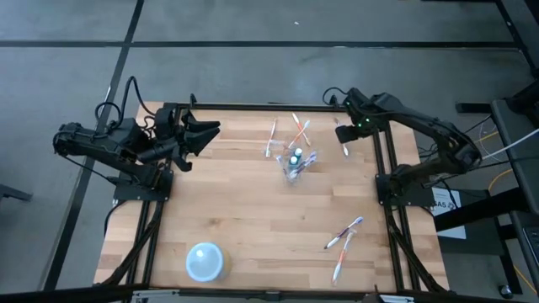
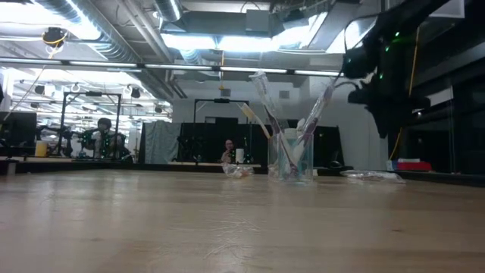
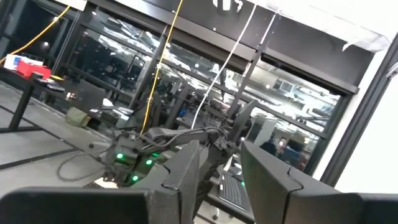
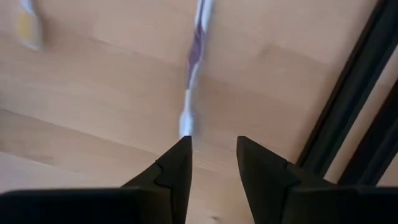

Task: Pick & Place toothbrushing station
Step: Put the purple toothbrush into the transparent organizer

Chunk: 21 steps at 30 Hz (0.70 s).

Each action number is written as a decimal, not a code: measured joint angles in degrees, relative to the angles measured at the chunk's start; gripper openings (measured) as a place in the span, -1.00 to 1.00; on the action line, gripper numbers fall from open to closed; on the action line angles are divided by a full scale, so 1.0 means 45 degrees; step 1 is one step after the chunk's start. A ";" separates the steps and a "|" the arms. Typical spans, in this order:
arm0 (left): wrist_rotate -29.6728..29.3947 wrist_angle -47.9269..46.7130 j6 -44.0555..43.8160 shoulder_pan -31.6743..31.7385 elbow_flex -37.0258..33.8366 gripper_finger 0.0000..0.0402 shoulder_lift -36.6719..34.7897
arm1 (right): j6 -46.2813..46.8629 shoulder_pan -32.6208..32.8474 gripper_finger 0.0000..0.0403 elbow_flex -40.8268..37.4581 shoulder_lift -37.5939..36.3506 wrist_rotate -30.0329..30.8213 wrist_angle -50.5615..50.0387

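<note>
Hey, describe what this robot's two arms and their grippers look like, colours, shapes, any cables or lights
Both arms are dark, jointed and fairly slim, mounted on black frames at the table's sides. The left gripper and right gripper each end in two black, wedge-shaped fingers tapering to pointed tips. Black cables loop off the left arm's rear, and small green lights glow near the right arm's wrist.

showing pale jointed wood planks on the table (image 1: 253, 219), smooth with a soft satin sheen. reading as clear glossy plastic in the cup (image 2: 295, 161), see-through to the room behind. looking like slim white plastic with purple in the toothbrush (image 4: 194, 59) lying on the wood. appearing as matt black moulded plastic on the right gripper (image 4: 212, 152) fingers, hard-edged. looking pale blue, smooth and faintly translucent in the bowl (image 1: 205, 261). showing matt black metal on the table frame (image 1: 389, 181).
</note>
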 joint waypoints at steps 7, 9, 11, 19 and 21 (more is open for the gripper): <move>0.0000 0.0001 -0.0049 0.0000 0.0000 -0.44 0.0005 | -0.0600 -0.0090 -0.37 -0.0008 0.1728 -0.0006 0.0686; -0.0005 0.0002 -0.0127 0.0000 0.0000 -0.44 0.0002 | -0.0624 -0.0090 -0.37 -0.0008 0.2170 -0.0006 0.0985; 0.0000 0.0000 -0.0153 0.0000 0.0000 -0.44 0.0005 | -0.0646 -0.0140 -0.37 -0.0008 0.2634 -0.0006 0.1323; 0.0005 0.0142 -0.0238 0.0000 0.0000 -0.44 0.0004 | -0.0724 -0.0267 -0.37 -0.0008 0.4185 -0.0854 0.2172; 0.0005 0.0175 -0.0238 0.0000 0.0000 -0.44 0.0005 | -0.0726 -0.0265 -0.38 -0.0010 0.4424 -0.0916 0.2251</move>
